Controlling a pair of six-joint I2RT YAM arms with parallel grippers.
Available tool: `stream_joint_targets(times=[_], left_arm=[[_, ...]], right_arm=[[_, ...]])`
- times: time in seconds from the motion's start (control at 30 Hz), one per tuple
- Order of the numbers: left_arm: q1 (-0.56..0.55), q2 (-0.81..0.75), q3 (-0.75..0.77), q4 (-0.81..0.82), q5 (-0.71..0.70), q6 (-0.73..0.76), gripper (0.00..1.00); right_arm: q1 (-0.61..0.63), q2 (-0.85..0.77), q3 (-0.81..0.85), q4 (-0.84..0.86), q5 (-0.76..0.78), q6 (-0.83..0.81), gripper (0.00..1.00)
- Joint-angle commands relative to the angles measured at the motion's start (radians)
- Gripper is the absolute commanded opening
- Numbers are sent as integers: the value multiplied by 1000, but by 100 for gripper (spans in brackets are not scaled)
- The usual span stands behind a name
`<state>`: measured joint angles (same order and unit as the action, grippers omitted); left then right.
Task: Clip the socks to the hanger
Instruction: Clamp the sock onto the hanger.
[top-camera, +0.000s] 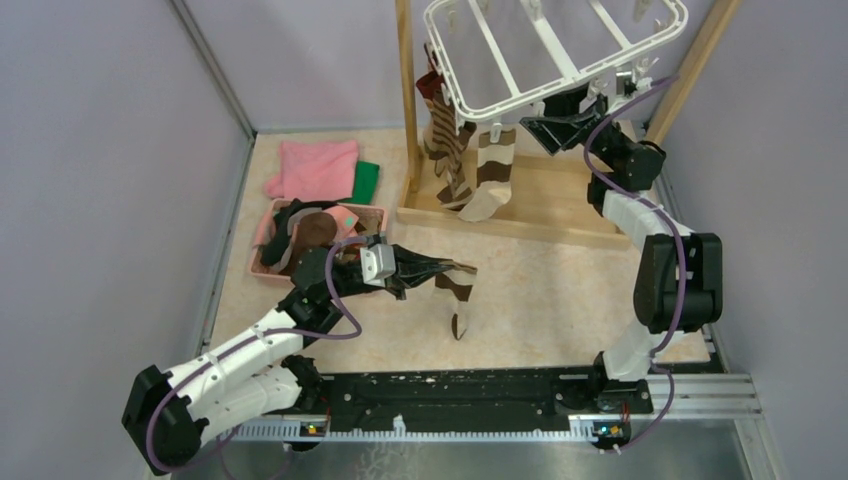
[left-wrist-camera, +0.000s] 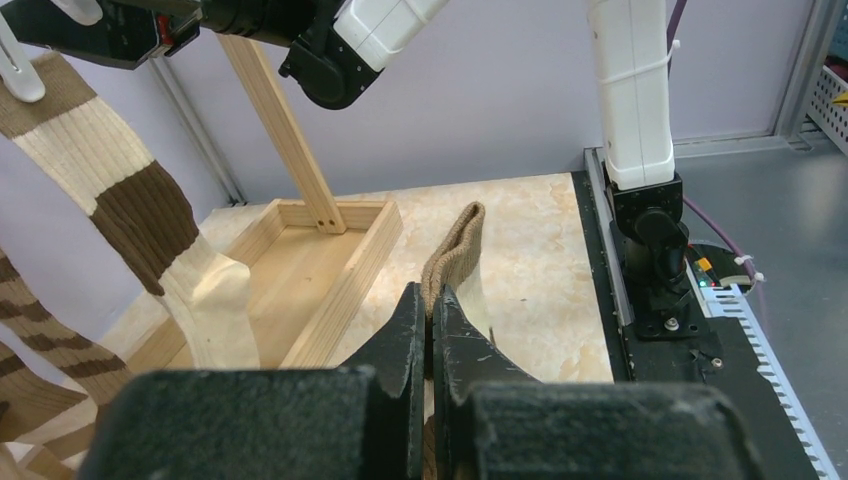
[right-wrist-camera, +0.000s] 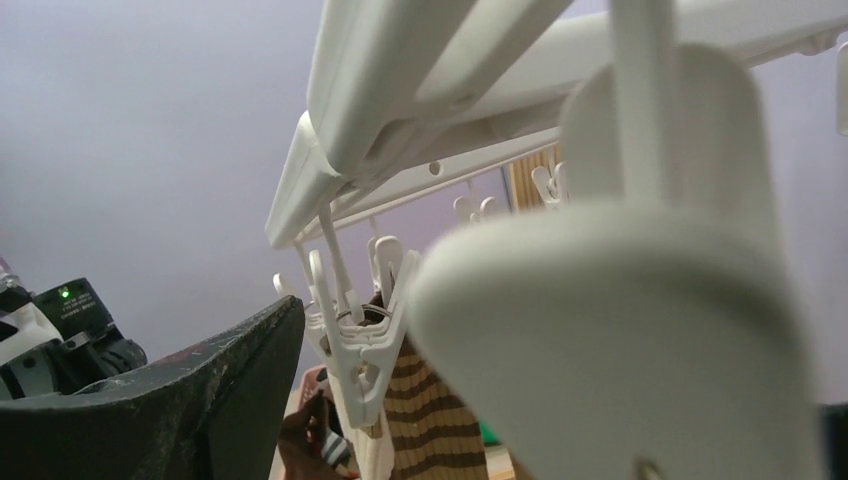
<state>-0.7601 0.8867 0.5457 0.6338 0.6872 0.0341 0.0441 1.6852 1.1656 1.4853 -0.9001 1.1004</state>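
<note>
Wooden frame (top-camera: 560, 195) stands beyond both your grippers. The hanger (top-camera: 520, 100) hangs tilted at the top of it. It is well above and ahead of your left gripper (top-camera: 440, 268). Your right gripper (top-camera: 552, 122) is right under its near rim.

Basket (top-camera: 262, 245) lies just to the left of the left gripper, with a heap of socks (top-camera: 310, 228) in it. Pink cloth (top-camera: 315, 168) and green cloth (top-camera: 366, 180) lie past the basket, touching each other.

Two socks hang from the hanger, left of the right gripper. The banded sock (top-camera: 495, 175) is just beside it and the striped sock (top-camera: 445, 150) is further left, near the post. Both reach down to the frame's base.

Left gripper (left-wrist-camera: 432, 300): fingers pressed together, pinching the held sock (top-camera: 458, 295). In your left wrist view its ribbed cuff (left-wrist-camera: 455, 250) stands up past the fingertips. From overhead, the rest droops below the tips toward the table. You cannot tell whether it touches.

Right gripper: fingers spread. In the right wrist view the near clip (right-wrist-camera: 640, 300), blurred and very close, sits between them. A clear gap shows between it and the one visible finger (right-wrist-camera: 180, 390). The other finger is all but out of view, so contact on that side cannot be told. The far clip (right-wrist-camera: 360, 340), left of the near one, is shut on the top of a hung sock.
</note>
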Motion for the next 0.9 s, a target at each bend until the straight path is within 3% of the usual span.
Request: stream_joint_targets(times=[0.0,0.37,0.87], left_arm=[[-4,-6,19,27,7,22,0],[-4,-12,22,23,8,19,0],[-4,-19,20,20,13,23,0]], right_arm=[[10,-13,49,236,5,-7,78],[12,-78,-89,236,101,-114,84],[11,-126,-114,236,107,-227,86]])
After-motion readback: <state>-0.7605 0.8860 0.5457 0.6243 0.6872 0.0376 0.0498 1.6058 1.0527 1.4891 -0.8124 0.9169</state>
